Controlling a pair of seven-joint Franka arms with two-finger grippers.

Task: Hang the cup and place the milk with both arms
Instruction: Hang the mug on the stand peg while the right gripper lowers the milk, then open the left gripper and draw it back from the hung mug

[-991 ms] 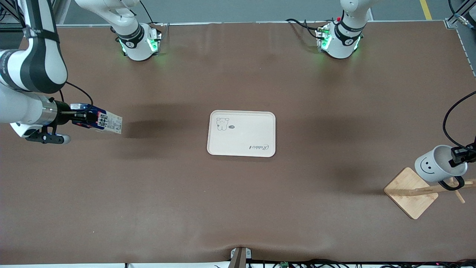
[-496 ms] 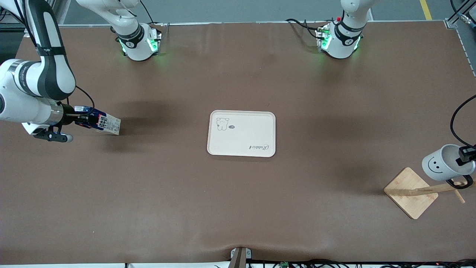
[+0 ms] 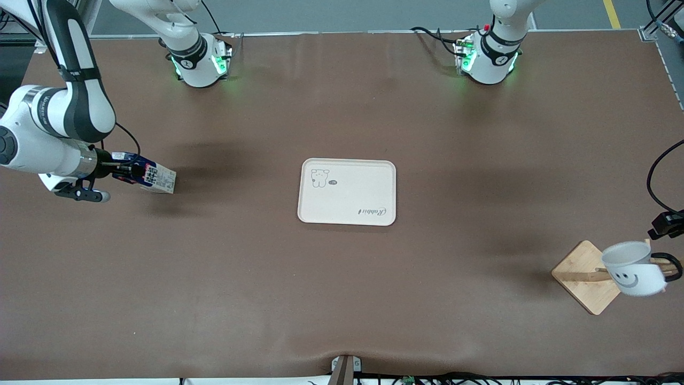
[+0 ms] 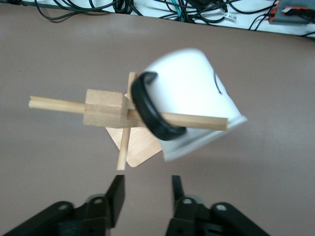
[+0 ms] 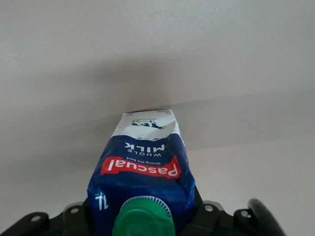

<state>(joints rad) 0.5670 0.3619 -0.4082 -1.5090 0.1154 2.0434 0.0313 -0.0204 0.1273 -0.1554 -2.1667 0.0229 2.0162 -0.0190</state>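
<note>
The cup (image 3: 633, 275), a white mug with a smiley face, hangs by its black handle (image 3: 669, 266) on a peg of the wooden rack (image 3: 585, 275) at the left arm's end of the table. In the left wrist view the cup (image 4: 189, 93) is tilted on the peg, with its handle (image 4: 151, 113) around the peg. My left gripper (image 4: 146, 192) is open and empty, a short way back from the rack. My right gripper (image 3: 125, 170) is shut on the milk (image 3: 155, 178) and holds it tilted, low at the right arm's end. The green cap (image 5: 144, 219) faces the wrist camera.
A cream tray (image 3: 352, 187) with a small bear drawing lies in the middle of the table. The rack's square wooden base (image 3: 580, 262) stands near the table's edge. Cables run along the table's edge in the left wrist view (image 4: 147, 10).
My left gripper let go of the cup and drew back; the cup swung down onto the peg. My right arm lowered the milk toward the table.
</note>
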